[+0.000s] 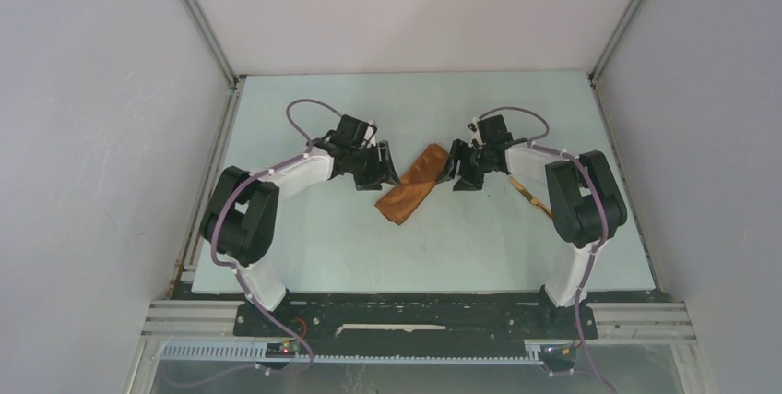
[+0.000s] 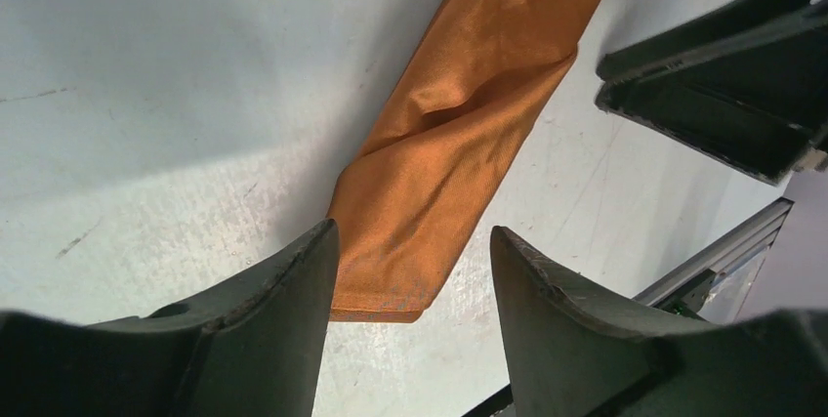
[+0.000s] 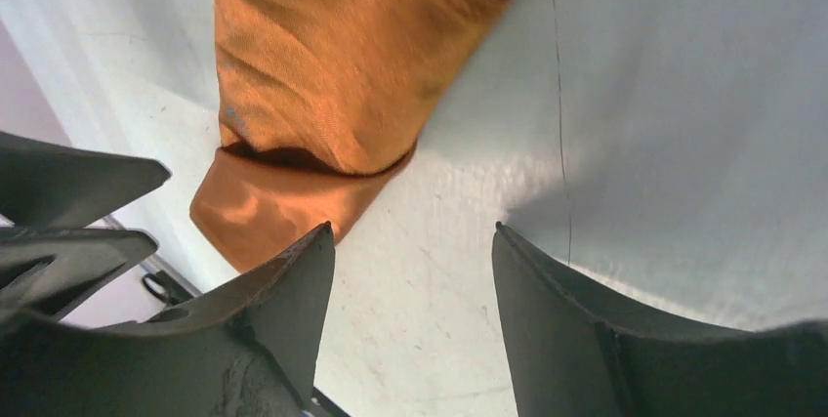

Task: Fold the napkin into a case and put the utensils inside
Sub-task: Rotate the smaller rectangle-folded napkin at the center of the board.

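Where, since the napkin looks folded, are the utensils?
In the top view, the utensils lie on the table right of the napkin, partly hidden by the right arm.

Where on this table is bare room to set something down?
Free: the far table strip behind the left gripper and right gripper; the near stretch between folded napkin and arm bases. Crowded: the middle, both grippers flanking the napkin.
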Motion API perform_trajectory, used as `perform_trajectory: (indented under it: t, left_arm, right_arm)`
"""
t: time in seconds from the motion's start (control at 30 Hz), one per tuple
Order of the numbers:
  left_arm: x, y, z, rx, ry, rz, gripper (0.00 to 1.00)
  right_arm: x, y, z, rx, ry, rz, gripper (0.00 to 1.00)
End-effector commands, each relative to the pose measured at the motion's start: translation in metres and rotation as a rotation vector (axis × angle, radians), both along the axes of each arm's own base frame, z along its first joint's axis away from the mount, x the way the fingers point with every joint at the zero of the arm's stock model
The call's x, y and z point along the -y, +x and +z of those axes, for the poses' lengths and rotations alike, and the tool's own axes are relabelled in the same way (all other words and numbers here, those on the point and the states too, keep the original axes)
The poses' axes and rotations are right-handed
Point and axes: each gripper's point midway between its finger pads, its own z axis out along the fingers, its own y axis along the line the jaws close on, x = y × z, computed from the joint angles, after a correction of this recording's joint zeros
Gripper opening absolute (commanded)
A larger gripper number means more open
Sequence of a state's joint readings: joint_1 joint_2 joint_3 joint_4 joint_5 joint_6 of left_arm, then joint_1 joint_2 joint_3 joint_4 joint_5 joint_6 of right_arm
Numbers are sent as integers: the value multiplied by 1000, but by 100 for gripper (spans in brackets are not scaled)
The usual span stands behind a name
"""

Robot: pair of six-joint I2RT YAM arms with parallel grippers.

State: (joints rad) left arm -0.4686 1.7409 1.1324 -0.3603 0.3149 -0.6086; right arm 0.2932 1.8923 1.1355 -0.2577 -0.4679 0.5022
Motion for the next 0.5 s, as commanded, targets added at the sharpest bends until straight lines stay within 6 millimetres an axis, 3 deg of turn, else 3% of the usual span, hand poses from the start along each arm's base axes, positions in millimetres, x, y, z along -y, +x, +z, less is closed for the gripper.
perform_trajectory:
  t: [0.0,0.17,0.3,0.4,0.47]
  left_arm:
    - [-7,-5,-19,-9,20,3,64]
    - [-15,-15,-34,-10,21,58,56]
    - [-3,-30,-36,-13,-90,112,51]
    - [0,-44,-38,-9,-98,127,53]
    - [-9,-48,-35,1,-82,155,55]
  right_arm:
    - [-2,-4,14,12,103,-62,68]
    - [-20,23,9,32,215,-77,62]
    - [-49,48,10,73,259,-33,60]
    - [-68,62,19,105,263,6,60]
    - [-66,70,23,129,229,14,62]
